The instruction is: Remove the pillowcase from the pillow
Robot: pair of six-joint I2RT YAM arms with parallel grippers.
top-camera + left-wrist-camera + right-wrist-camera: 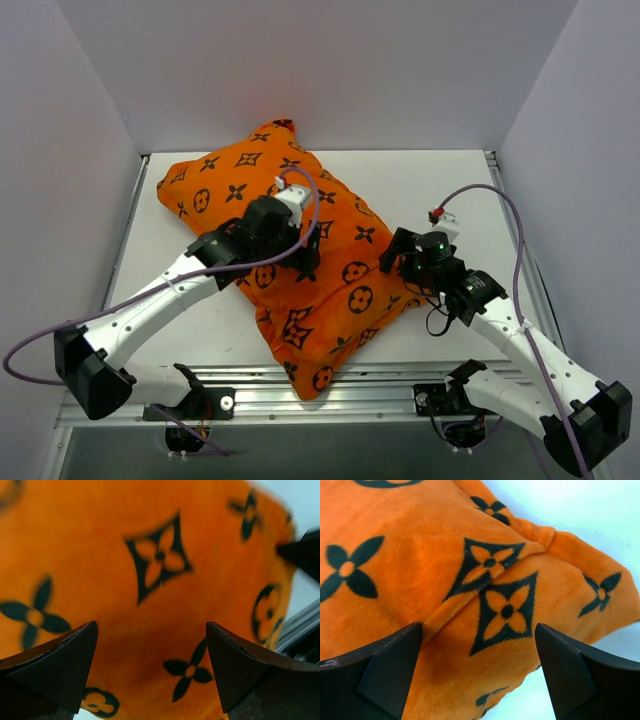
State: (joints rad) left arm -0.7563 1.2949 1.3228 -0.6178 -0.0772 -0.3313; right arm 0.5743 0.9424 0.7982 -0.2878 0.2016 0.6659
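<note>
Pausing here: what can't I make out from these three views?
The pillow: all views, wholly covered by the pillowcase.
Opening: none visible from the top; right wrist fold could be seam or flap.
Whether left gripper touches fabric: top view, its body blocks it.

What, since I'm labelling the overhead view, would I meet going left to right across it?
left arm's base → pillowcase → right gripper → right arm's base
</note>
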